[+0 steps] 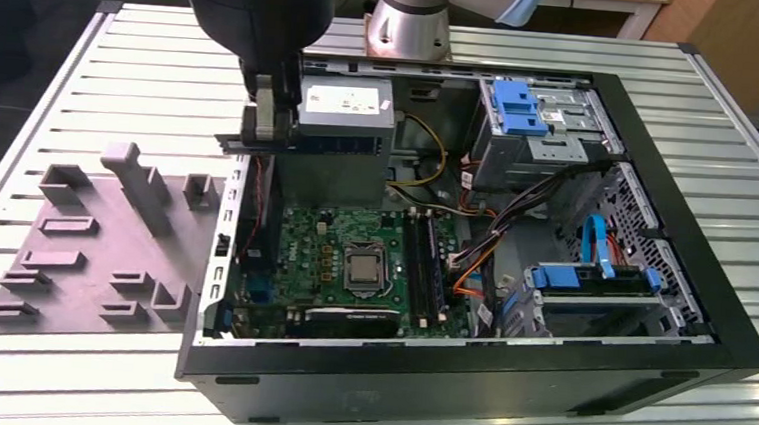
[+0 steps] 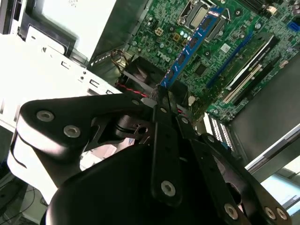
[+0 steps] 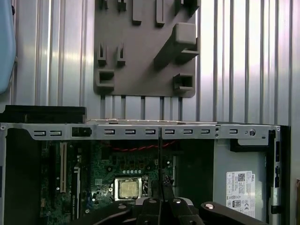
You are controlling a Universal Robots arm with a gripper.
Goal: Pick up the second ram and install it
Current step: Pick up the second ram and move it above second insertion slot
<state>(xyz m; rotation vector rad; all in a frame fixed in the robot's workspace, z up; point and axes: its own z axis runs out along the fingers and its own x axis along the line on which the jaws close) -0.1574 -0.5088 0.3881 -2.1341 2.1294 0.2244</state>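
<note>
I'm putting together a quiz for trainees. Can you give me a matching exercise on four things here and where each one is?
1 second ram
2 grey tray
3 processor socket
4 power supply

a on the table beside the case
b clamped in the tool
c on the green motherboard
d in a corner of the case

Pairs: 1-b, 2-a, 3-c, 4-d
</note>
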